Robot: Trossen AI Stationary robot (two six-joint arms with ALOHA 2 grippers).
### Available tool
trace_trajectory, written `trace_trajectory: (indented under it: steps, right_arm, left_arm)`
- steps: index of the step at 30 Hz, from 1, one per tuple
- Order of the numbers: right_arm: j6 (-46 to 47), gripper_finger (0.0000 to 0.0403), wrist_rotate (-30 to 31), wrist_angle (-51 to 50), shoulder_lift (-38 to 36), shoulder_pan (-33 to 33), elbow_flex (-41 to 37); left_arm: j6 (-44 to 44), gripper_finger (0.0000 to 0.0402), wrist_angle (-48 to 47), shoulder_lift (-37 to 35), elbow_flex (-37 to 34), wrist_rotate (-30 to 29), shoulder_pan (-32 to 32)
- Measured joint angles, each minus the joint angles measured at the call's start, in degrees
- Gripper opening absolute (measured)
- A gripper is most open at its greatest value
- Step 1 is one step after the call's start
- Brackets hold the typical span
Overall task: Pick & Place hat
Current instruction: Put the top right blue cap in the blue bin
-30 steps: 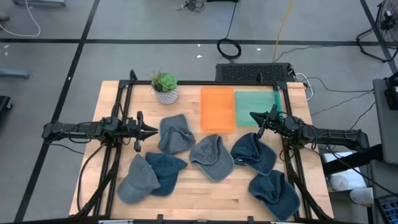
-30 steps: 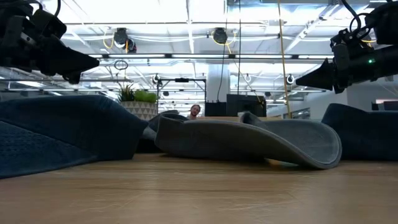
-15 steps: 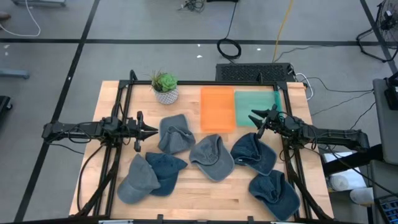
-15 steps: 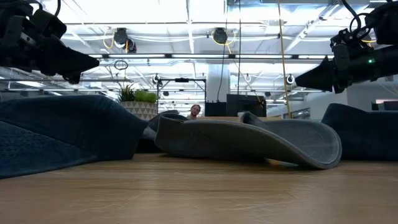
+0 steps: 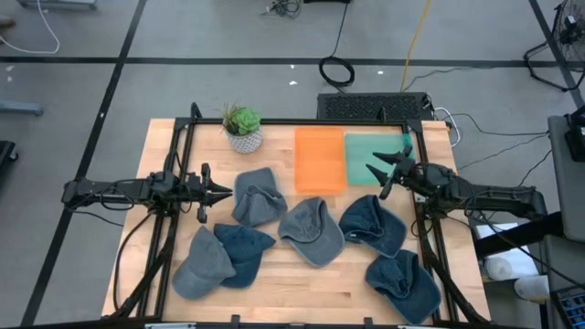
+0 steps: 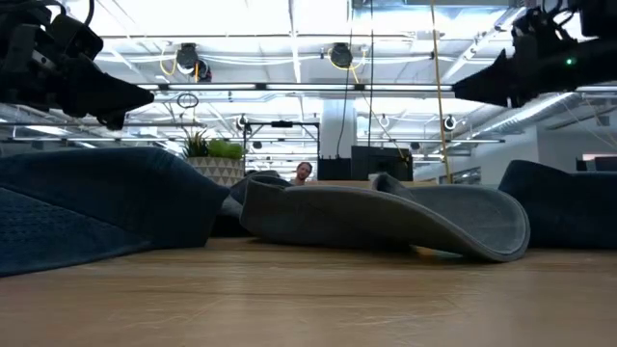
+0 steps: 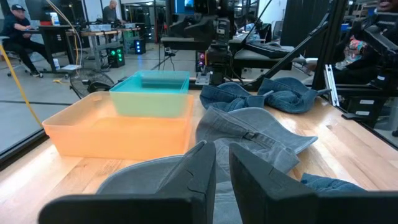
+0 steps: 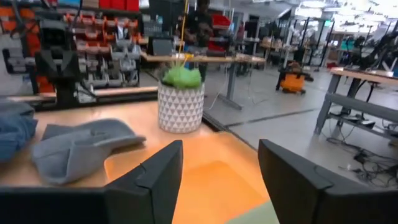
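Your right gripper [image 5: 376, 169] hangs above the tabletop [image 5: 302, 279] at about 3 o'clock, over the near edge of the green bin [image 5: 377, 149] and just past the dark blue cap [image 5: 373, 224] lying below it. Its fingers [image 8: 155, 177] stand clearly apart with nothing between them; through the gap you look across the orange bin [image 5: 319, 160] toward the potted plant [image 5: 243, 127] at 11 o'clock.

Your left gripper [image 5: 224, 193] waits at 9 o'clock, raised off the wood, its tip just beside the slate-blue cap [image 5: 257, 196]. Its fingers [image 7: 198, 171] sit close together, only a narrow slit between them, and they hold nothing.

Six caps lie loose on the tabletop. The slate-blue one is left of centre, a grey cap [image 5: 313, 230] is at centre, and the dark blue cap sits to its right at 4 o'clock. Another dark blue cap [image 5: 404, 284] lies at 5 o'clock. At 7 o'clock, a grey cap [image 5: 201, 266] overlaps a navy cap [image 5: 242, 249]. Both bins sit side by side at 1 o'clock, touching.
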Motion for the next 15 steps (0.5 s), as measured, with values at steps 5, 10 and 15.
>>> trace_trajectory:
  steps: [5, 10, 15]
  right_arm:
    - [-0.1, 0.0183, 0.05, -5.43, 4.53, 0.0, 7.55]
    - [-1.22, 0.0176, 0.24, -12.35, 9.44, 0.0, 16.22]
    - [-0.32, 0.0176, 3.29, -16.54, 13.77, -0.04, 24.38]
  left_arm:
    - [0.0, 0.0051, -0.01, -0.01, 0.0, -0.02, 0.0]
    - [-0.01, 0.0051, -0.02, -0.01, 0.0, -0.07, 0.0]
    - [-0.01, 0.0051, 0.0, -0.01, 0.0, -0.09, 0.02]
